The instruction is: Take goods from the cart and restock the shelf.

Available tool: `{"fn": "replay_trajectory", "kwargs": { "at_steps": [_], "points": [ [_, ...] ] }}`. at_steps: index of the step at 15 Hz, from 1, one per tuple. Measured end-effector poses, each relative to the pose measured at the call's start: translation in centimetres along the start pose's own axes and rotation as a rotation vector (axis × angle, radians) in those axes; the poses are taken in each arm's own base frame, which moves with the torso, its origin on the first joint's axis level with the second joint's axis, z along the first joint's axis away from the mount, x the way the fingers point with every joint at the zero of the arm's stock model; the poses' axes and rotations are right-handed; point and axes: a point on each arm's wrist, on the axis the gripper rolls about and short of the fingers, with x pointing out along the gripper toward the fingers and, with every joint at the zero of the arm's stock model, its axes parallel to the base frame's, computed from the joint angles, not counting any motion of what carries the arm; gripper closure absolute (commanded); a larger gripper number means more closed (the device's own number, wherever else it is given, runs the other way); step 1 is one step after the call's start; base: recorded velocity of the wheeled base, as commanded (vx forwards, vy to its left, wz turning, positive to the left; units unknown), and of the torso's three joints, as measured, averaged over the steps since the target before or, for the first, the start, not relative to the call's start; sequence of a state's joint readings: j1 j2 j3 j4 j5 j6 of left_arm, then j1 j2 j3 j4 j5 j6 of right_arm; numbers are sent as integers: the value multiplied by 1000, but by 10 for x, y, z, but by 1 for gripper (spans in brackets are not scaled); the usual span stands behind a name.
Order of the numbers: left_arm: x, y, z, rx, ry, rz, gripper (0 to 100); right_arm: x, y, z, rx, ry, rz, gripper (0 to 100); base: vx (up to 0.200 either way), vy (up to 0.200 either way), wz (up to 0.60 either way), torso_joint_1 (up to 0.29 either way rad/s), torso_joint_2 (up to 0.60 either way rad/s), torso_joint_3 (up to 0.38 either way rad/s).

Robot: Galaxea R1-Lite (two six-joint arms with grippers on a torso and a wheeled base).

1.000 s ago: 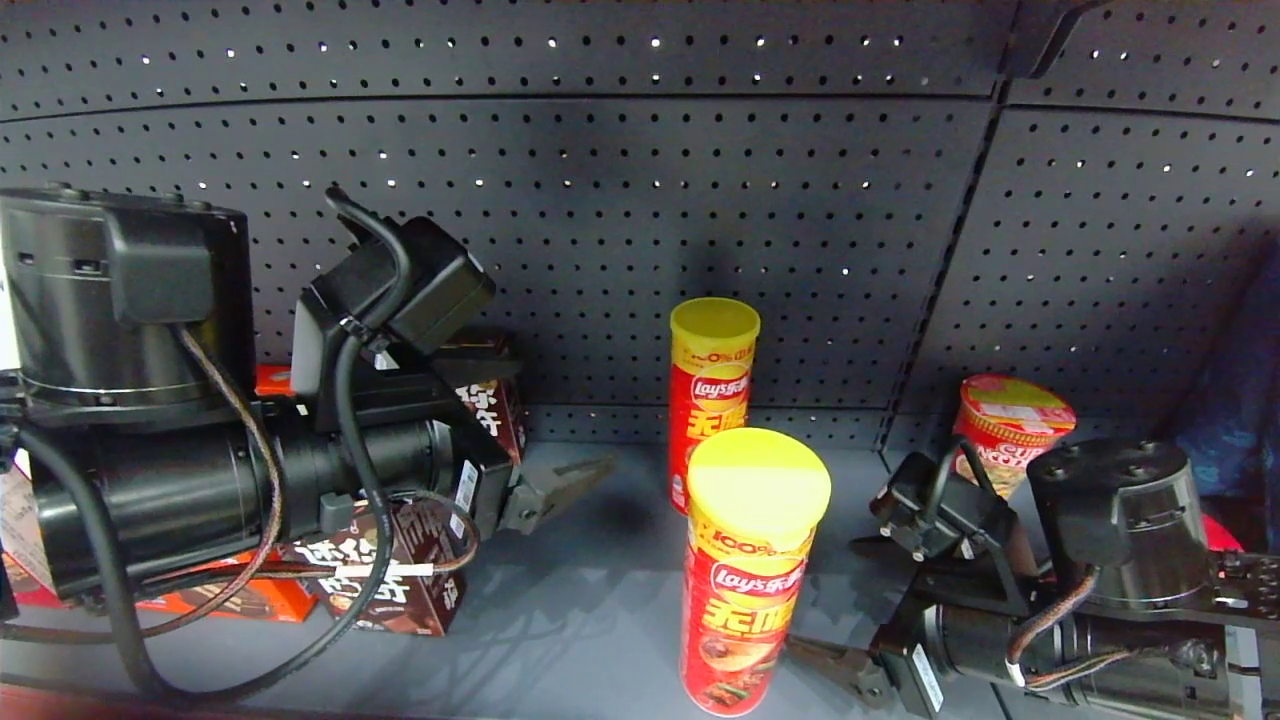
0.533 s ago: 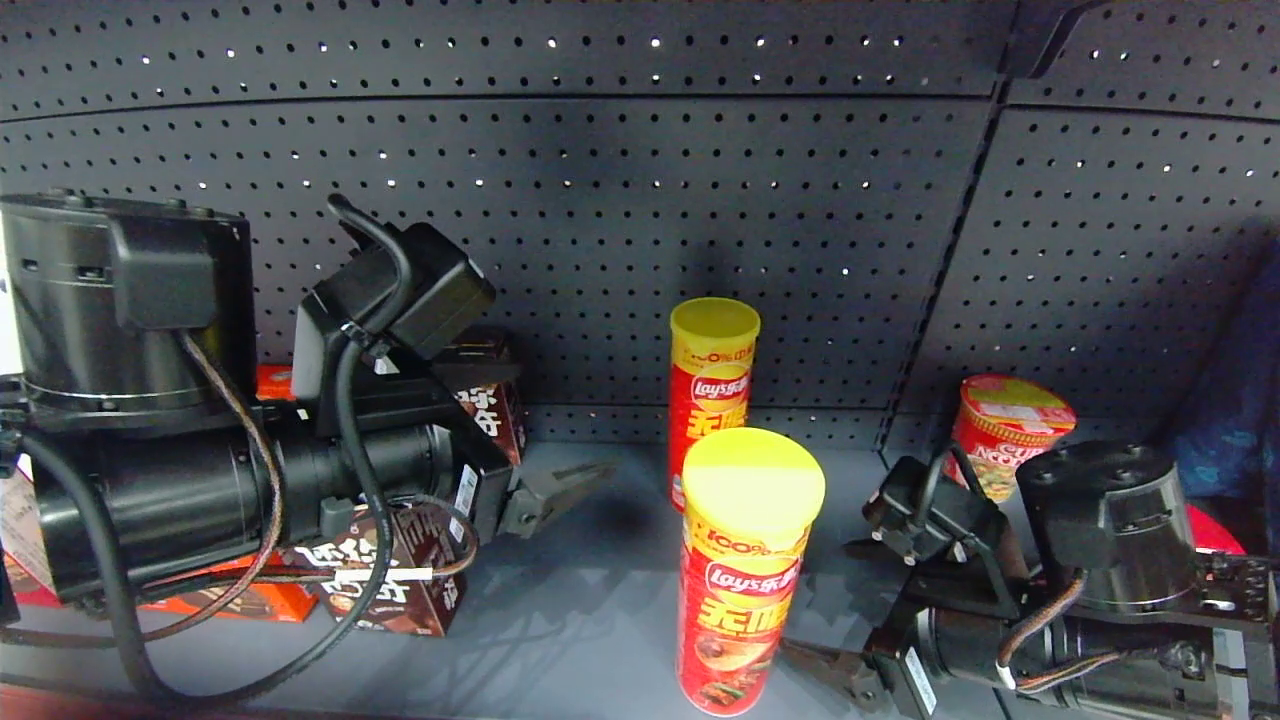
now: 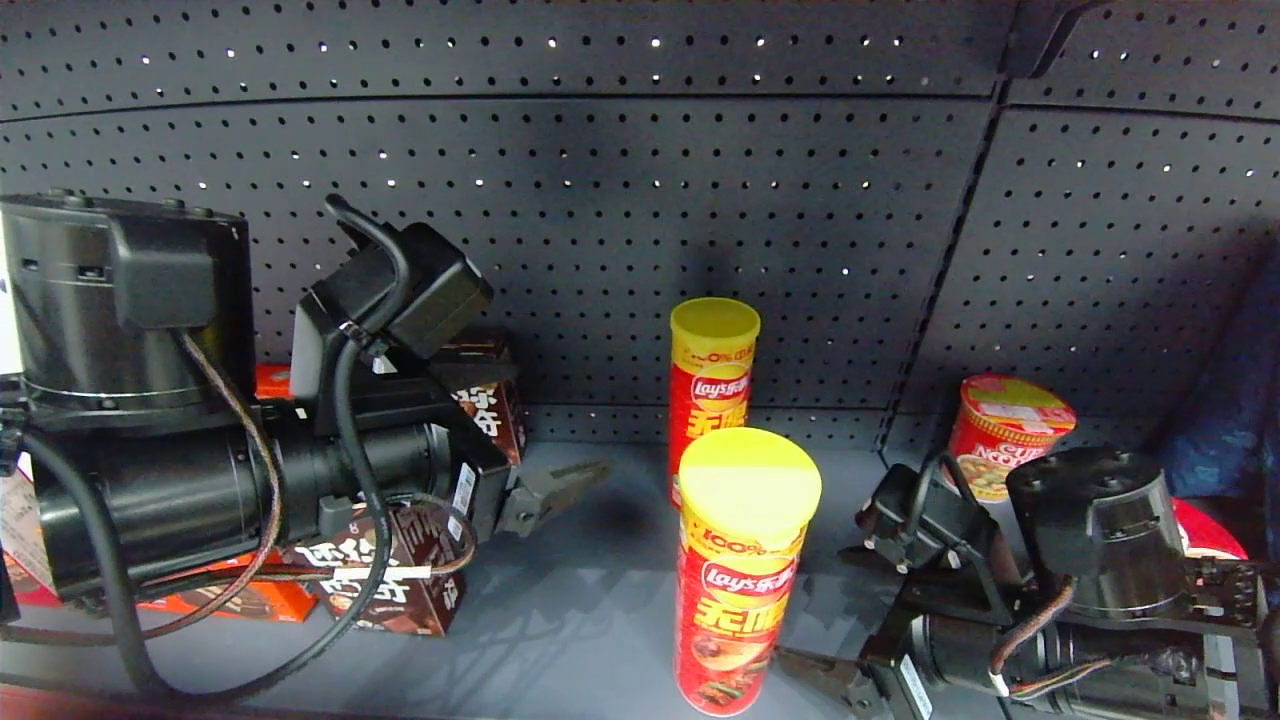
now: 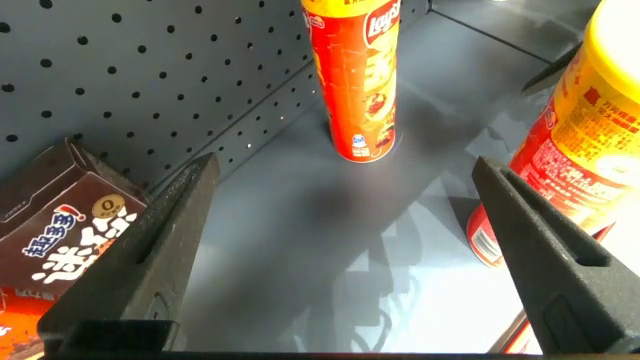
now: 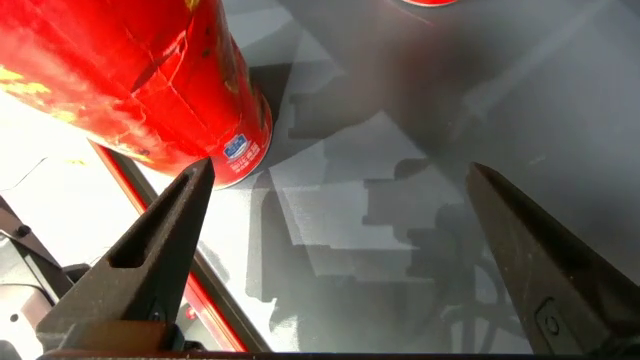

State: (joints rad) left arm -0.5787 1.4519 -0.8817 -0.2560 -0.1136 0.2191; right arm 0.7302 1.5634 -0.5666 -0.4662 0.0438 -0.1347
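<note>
Head view: nothing in hand, stock upright on the shelf (image 3: 600, 610).
Right gripper (image 5: 340, 168) is spread wide and empty, 1 finger low beside the base of the front can (image 3: 745, 570), which stands upright close to the shelf's front edge. Left gripper (image 3: 585, 477) is spread and empty, near the brown boxes (image 3: 400, 575). Rear can (image 3: 712, 390) stands by the back panel (image 3: 700, 200). Risk: a sideways swing of the right arm could topple the front can off the edge.

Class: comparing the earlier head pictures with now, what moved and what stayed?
The right gripper, open, slid a little to the robot's left, and the front yellow-lidded red chip can beside it shifted left too. The rear yellow-lidded red chip can and red noodle cup stayed; the left gripper barely moved.
</note>
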Motion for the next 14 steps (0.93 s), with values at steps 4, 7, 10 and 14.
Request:
{"fn": "replay_trajectory", "kwargs": {
  "at_steps": [4,7,10,14],
  "points": [
    [0,1,0,-1,1,3,0,2,2,0,-3,0,6,0,0,0,0,0,0,0],
    [0,1,0,-1,1,5,0,3,2,0,-4,2,7,0,0,0,0,0,0,0],
    [0,1,-2,-1,6,5,0,5,2,0,-4,5,8,0,0,0,0,0,0,0],
    [0,1,-3,-2,9,6,0,7,3,0,-6,1,10,0,0,0,0,0,0,0]
  ]
}}
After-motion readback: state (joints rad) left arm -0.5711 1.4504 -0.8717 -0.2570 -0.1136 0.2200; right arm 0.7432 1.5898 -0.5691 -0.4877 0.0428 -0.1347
